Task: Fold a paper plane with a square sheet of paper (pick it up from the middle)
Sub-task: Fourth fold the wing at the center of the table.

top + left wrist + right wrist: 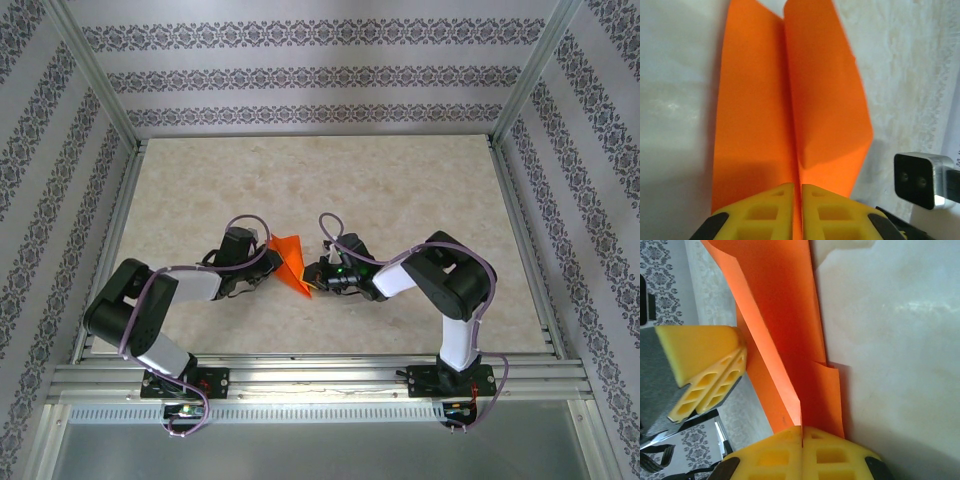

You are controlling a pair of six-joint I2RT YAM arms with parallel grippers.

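My left pincer (796, 189) is nearly shut, its two yellow fingers (765, 212) closing on the paper plane (790, 110) right at the centre crease, with a small gap still between them. From my fingers the two folded flaps run away from me side by side, the right one bulging out a little from the crease.

My right pincer (802, 432) is clamped tightly on the opposite end of the paper plane (785, 325), and in the right wrist view my left fingers (710, 375) meet the paper from the other side.

From above, both pincers face each other near the middle of the table (400, 190), left pincer (266, 262) and right pincer (314, 274) with the paper plane (290, 260) between them, its narrow point towards the near edge. I cannot tell whether the paper touches the pale marbled table. Patterned walls (320, 75) stand around.
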